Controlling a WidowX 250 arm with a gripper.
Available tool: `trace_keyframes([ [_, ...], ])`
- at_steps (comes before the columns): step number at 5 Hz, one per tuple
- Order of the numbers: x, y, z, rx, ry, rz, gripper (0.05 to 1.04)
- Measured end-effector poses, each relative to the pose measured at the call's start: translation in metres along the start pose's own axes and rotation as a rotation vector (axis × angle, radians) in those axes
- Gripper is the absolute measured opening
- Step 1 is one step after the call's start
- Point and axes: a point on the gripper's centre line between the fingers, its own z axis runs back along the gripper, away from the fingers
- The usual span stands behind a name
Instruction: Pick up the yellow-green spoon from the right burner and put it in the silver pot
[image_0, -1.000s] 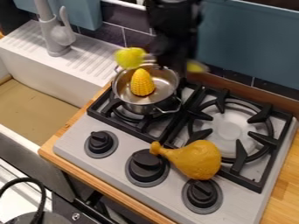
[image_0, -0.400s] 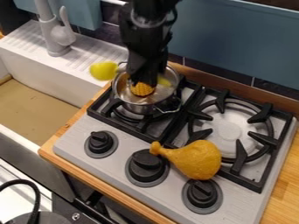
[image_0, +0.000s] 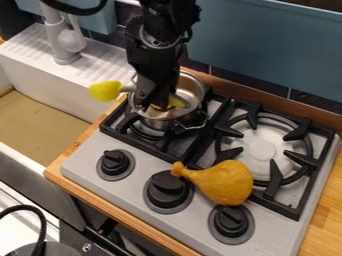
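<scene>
The black gripper (image_0: 152, 100) hangs over the left part of the metal pot (image_0: 194, 86), shut on a yellow-green and grey utensil (image_0: 104, 91). One yellow-green end sticks out to the left past the pot's rim; the other end shows right of the fingers, above the pot's inside. Within the pot lies the yellow corn (image_0: 160, 107), mostly hidden behind the gripper. The pot stands on the left burner. An orange-brown toy drumstick (image_0: 222, 183) rests at the stove's front, between the knobs and the right burner.
A white sink (image_0: 67, 117) with a grey faucet (image_0: 65, 42) is at the left. The right burner grate (image_0: 297, 207) has raised black prongs. Black knobs (image_0: 115, 162) line the stove's front. A blue panel and dark tiles rise behind the stove.
With the utensil held, the gripper has come down and leftward from behind the pot to over its left part. It now covers most of the corn. Pot and drumstick have stayed put.
</scene>
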Motion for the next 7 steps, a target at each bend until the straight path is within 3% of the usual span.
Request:
trace_keyframes([
  [1,-0.005,-0.002,0.000,0.015,-0.020,0.022,0.285],
  [3,-0.008,-0.006,0.003,0.053,-0.035,0.056,0.829],
  [4,-0.007,-0.009,0.008,0.081,-0.021,0.060,1.002],
  [5,-0.005,-0.008,0.009,0.102,0.001,0.062,0.999],
  [6,-0.005,-0.011,0.019,0.087,0.041,0.047,0.999],
  [7,-0.012,-0.027,0.037,-0.061,0.121,-0.023,0.999],
])
